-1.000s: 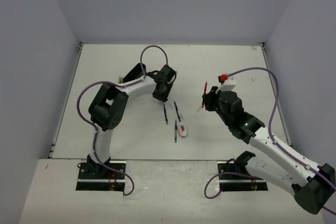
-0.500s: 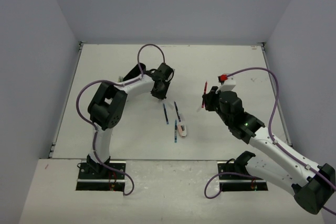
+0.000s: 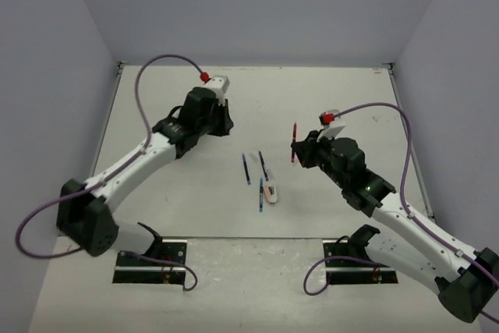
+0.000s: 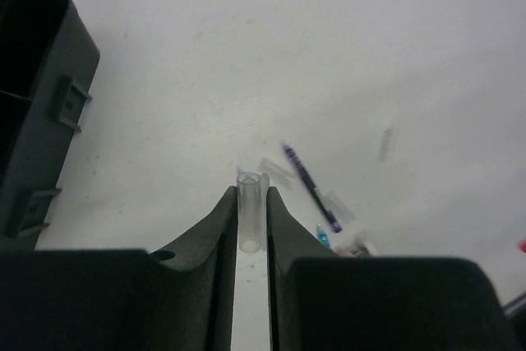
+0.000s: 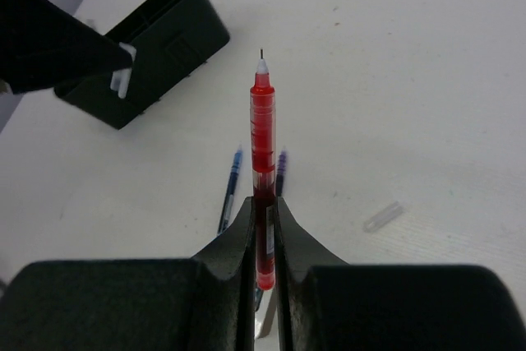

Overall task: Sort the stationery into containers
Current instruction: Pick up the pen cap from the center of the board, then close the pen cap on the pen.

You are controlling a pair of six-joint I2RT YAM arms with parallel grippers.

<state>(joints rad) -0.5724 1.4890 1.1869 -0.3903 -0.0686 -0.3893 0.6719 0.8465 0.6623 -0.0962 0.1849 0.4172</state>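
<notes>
My left gripper (image 4: 251,195) is shut on a short clear pen cap (image 4: 251,219), held above the table. It sits left of centre in the top view (image 3: 222,124). The black organiser tray (image 4: 37,96) stands to its left and also shows in the right wrist view (image 5: 156,43). My right gripper (image 5: 263,203) is shut on a red pen (image 5: 263,137), tip pointing forward, held above the table (image 3: 294,142). A blue pen (image 3: 245,168), a dark purple pen (image 3: 263,165), a teal pen (image 3: 260,195) and a pinkish eraser (image 3: 270,193) lie on the table between the arms.
A loose clear cap (image 5: 383,217) lies on the table to the right of the pens. In the top view the left arm covers most of the tray. Grey walls close the table on three sides.
</notes>
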